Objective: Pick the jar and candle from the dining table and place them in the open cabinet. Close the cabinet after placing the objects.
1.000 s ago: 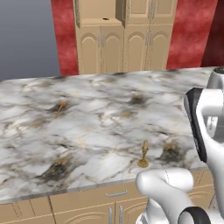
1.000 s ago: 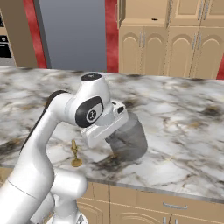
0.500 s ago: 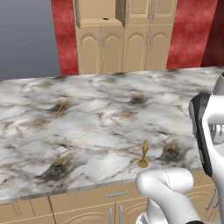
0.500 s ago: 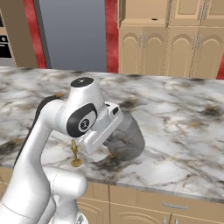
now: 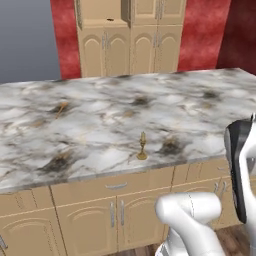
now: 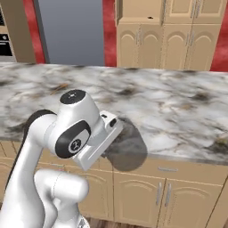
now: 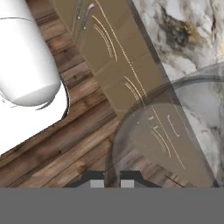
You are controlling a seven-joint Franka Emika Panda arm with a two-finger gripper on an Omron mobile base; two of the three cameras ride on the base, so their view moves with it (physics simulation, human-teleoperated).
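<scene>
The pincer [image 7: 108, 183] is clenched on the rim of the jar [image 6: 127, 147], held off the front edge of the marble surface [image 6: 178, 107]. The candle [image 5: 142, 147] stands near that edge. Beyond the surface stands the cabinet [image 5: 130, 37].

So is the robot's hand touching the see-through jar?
Touching. In the hand view the gripper fingertips are pinched on the jar rim. The right base view shows the jar hanging from the hand, off the dining table.
</scene>
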